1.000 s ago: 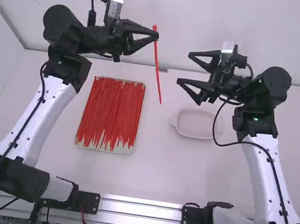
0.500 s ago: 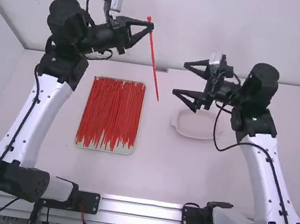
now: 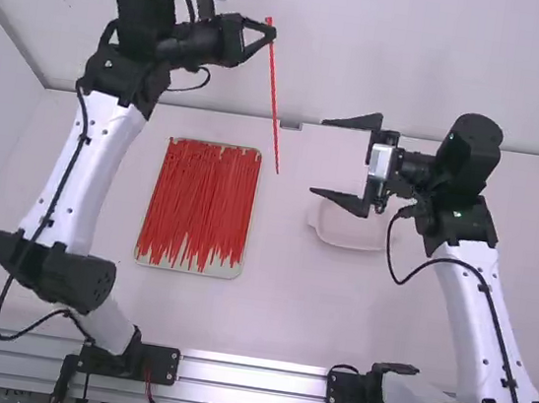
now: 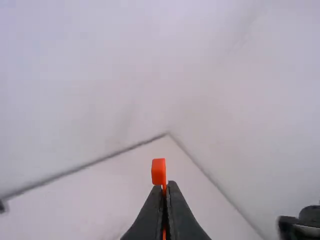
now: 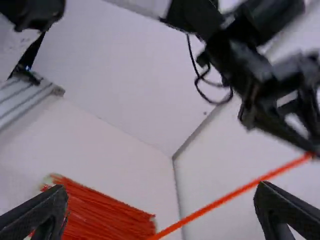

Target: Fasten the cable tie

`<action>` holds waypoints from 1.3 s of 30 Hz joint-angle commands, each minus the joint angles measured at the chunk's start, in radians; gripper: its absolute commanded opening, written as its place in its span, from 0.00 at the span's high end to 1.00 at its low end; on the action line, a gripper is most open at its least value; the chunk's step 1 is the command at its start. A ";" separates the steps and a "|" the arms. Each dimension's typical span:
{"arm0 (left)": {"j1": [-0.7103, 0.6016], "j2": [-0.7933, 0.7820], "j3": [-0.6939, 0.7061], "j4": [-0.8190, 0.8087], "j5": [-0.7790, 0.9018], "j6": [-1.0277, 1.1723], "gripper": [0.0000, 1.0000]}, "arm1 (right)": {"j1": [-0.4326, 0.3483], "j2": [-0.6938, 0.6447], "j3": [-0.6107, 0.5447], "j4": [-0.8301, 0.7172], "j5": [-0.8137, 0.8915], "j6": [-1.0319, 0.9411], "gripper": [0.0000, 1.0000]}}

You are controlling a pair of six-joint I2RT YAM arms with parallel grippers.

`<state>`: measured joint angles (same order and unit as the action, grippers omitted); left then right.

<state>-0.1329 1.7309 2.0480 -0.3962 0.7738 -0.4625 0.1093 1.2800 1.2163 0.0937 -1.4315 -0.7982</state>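
My left gripper (image 3: 269, 31) pinches the cable tie (image 3: 273, 98) by its head, over the tray's (image 3: 191, 270) far corner; it's a light, whippy strap, so my wide-spread right gripper (image 3: 319, 156) should grab near the tail.

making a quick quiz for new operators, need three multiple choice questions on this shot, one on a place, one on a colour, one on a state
1. Where does the pile of spare ties lie?
A) on a flat tray on the table, on the left arm's side
B) hanging from the back wall
C) under the arm bases

2. What colour is the cable tie held by the left gripper?
A) black
B) red
C) white

3. How does the right gripper stand?
A) shut on the cable tie
B) shut on nothing
C) open, holding nothing

Answers:
1 A: the high view shows the pile spread over the tray, in front of the left arm.
2 B: the strip hanging from the shut left gripper is red.
3 C: its two fingers stand wide apart, the cable tie clear of them.
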 commanded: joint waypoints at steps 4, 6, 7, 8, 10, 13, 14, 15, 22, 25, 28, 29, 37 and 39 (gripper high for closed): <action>0.008 0.024 0.035 -0.011 0.151 -0.151 0.98 | -0.006 0.001 0.028 0.003 -0.037 -0.199 0.01; 0.008 0.025 0.023 -0.011 0.251 -0.179 0.98 | -0.002 0.001 0.027 0.003 -0.038 -0.246 0.01; 0.008 0.025 0.019 -0.011 0.291 -0.193 0.98 | 0.004 0.001 0.027 0.003 -0.038 -0.268 0.00; 0.008 0.025 0.018 -0.011 0.299 -0.201 0.98 | 0.005 0.001 0.027 0.003 -0.038 -0.278 0.01; 0.007 0.025 -0.001 -0.010 0.357 -0.278 0.98 | 0.013 0.001 0.027 0.003 -0.038 -0.347 0.01; -0.004 0.025 -0.026 0.004 0.424 -0.408 0.98 | 0.029 0.002 0.027 0.003 -0.038 -0.439 0.01; -0.004 0.025 -0.031 0.012 0.442 -0.446 0.98 | 0.035 0.002 0.027 0.003 -0.038 -0.472 0.01; -0.004 0.025 -0.036 0.014 0.451 -0.483 0.98 | 0.042 0.002 0.027 0.003 -0.038 -0.506 0.01; -0.007 0.025 -0.047 0.003 0.468 -0.688 0.98 | 0.098 0.001 0.027 0.003 -0.038 -0.681 0.01; -0.003 0.025 -0.047 0.004 0.472 -0.770 0.98 | 0.119 0.001 0.027 0.003 -0.038 -0.711 0.01; -0.006 0.025 -0.047 0.018 0.472 -0.805 0.98 | 0.143 0.001 0.027 0.003 -0.038 -0.745 0.01; -0.001 0.025 -0.047 0.018 0.475 -0.806 0.98 | 0.151 0.001 0.027 0.003 -0.039 -0.749 0.01; -0.009 0.025 -0.047 0.011 0.494 -0.798 0.98 | 0.187 0.001 0.027 0.003 -0.039 -0.755 0.12; -0.006 0.025 -0.047 0.010 0.495 -0.771 0.98 | 0.192 0.001 0.027 0.003 -0.044 -0.755 0.21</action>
<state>-0.1356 1.7699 2.0026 -0.3893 1.2388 -1.2564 0.2955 1.2800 1.2163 0.0948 -1.4601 -1.5524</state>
